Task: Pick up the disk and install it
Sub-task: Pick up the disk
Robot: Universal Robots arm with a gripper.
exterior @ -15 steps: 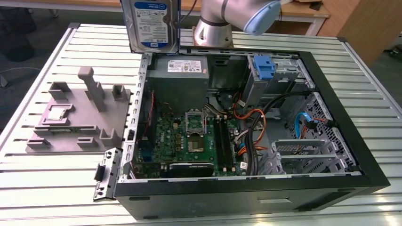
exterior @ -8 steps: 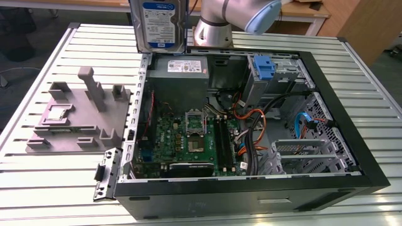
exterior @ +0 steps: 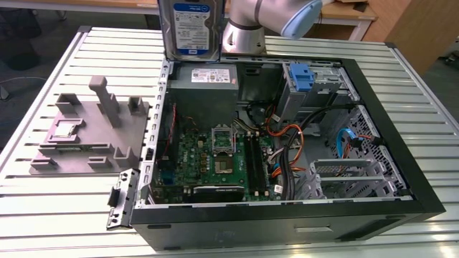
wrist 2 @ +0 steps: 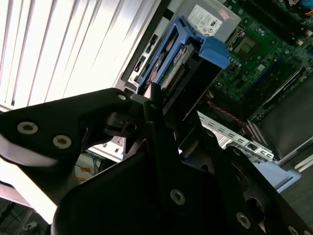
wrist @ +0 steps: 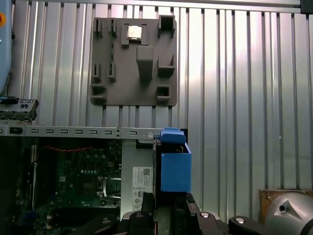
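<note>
The black gripper [wrist 2: 168, 110] is clamped on one end of the disk [wrist 2: 183, 68], a flat silver-grey hard drive with blue plastic carrier rails. In the exterior view the disk stands upright in the air above the grey power-supply box [exterior: 204, 86] inside the open black computer case [exterior: 401, 177]. The case sits on a slatted metal table [exterior: 57, 215].

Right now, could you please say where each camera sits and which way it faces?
Exterior view: high up, looking down into the computer case on the slatted table; the arm shows by the upright disk.
First wrist view: on the arm, looking straight down past the gripper onto the grey fixture plate.
Second wrist view: also there, looking obliquely along the gripper to the motherboard.
All share the disk.
</note>
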